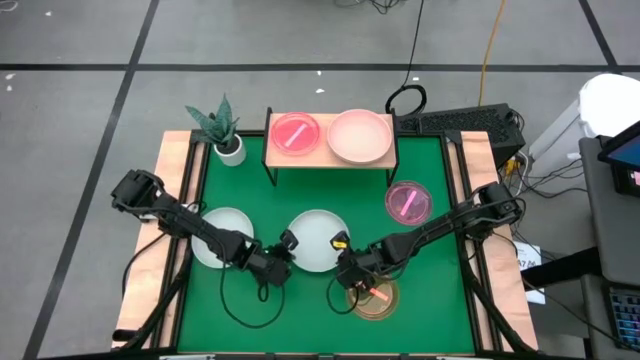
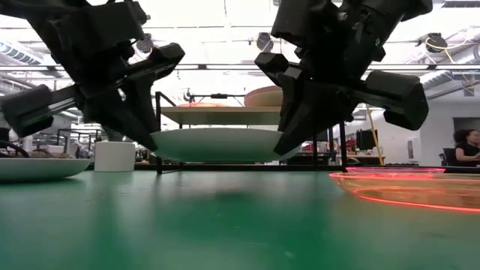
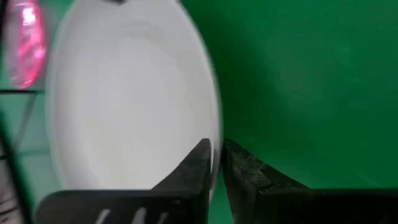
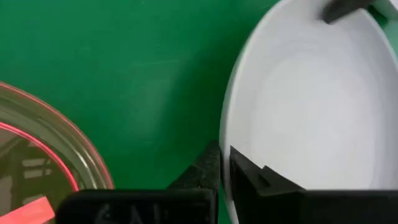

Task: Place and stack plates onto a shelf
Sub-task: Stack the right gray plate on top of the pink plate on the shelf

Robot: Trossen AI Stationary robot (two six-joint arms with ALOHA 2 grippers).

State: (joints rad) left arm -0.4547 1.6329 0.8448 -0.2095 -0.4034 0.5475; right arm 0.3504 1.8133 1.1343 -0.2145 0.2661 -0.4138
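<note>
left gripper (image 1: 284, 253): pinched on white plate (image 1: 317, 240) rim
right gripper (image 1: 345, 258): pinched on opposite rim
low view only: plate lifted off mat (image 2: 225, 232)

Looking straight down from above: the whole green mat (image 1: 300, 310), both dark arms, grey floor around. Set at mat height, facing level across toward the low wooden-topped shelf on black legs (image 2: 225, 115) and the room behind, very close under both arms. Mounted on the left wrist, peering past two dark fingers (image 3: 202, 165) at close range onto the round white plate (image 3: 130, 99). Mounted on the right wrist, equally near, facing that same white plate (image 4: 317, 106) from its opposite rim. Shared by all four: that plate (image 1: 318, 238).
</note>
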